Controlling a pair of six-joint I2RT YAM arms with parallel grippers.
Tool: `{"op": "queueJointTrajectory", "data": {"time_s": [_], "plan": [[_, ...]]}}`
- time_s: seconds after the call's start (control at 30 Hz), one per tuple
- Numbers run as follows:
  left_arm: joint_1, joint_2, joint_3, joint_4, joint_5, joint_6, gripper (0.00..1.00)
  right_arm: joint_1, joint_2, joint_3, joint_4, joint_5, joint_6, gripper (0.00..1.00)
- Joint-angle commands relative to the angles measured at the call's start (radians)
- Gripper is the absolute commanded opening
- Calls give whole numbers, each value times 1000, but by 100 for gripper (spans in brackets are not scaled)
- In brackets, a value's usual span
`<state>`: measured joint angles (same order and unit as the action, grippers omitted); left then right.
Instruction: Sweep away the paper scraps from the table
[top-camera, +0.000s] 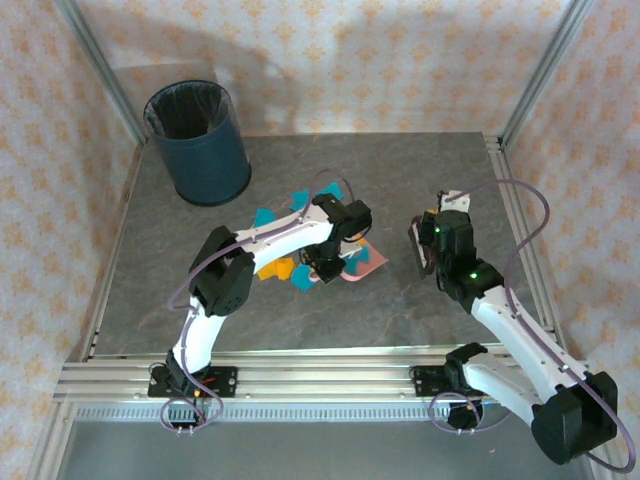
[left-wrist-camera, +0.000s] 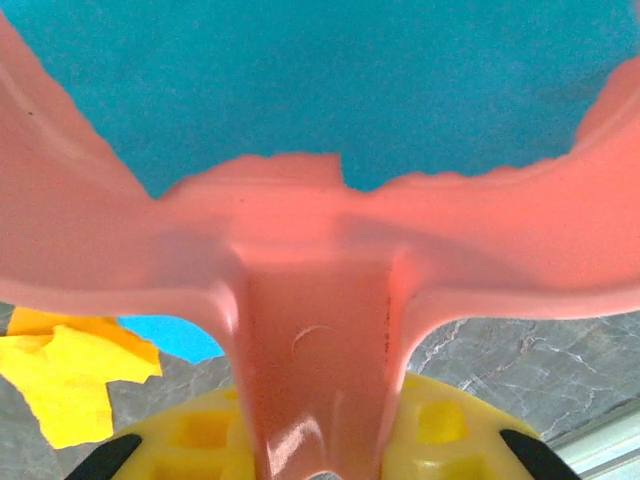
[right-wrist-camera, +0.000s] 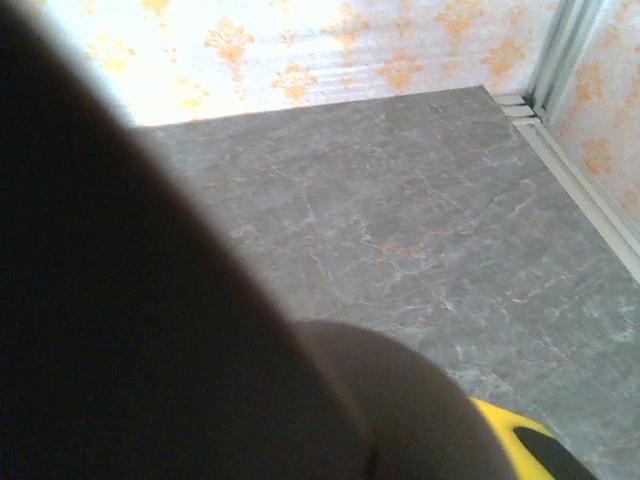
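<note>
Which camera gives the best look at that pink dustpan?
The left wrist view: the dustpan sits close up, its handle gripped by the left hand. In the top view the left arm covers most of it, leaving a pink edge.

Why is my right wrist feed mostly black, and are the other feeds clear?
Right wrist: a dark blurred shape close to the lens covers the left and bottom; the table beyond is lit and readable. Left wrist: the pink dustpan is close and soft-edged. Top external: even light, soft shadows on the back wall.
</note>
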<state>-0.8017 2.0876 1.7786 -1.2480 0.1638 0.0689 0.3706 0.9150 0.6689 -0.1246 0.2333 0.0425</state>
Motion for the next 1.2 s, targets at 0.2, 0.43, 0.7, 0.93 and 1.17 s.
{"op": "queueJointTrajectory", "data": {"time_s": [0.2, 0.43, 0.7, 0.93, 1.17], "plan": [[86, -139, -15, 65, 39, -10, 0, 6, -13, -6, -14, 38, 75, 0], [180, -205, 42, 37, 64, -15, 0, 5, 6, 13, -37, 11, 83, 0], [264, -218, 170, -52, 58, -8, 0, 6, 12, 27, -50, -7, 85, 0], [326, -207, 286, -131, 35, -1, 0, 5, 3, 32, -63, -17, 86, 0], [387, -152, 437, -215, 18, 1, 0, 5, 10, 32, -64, -32, 93, 0]]}}
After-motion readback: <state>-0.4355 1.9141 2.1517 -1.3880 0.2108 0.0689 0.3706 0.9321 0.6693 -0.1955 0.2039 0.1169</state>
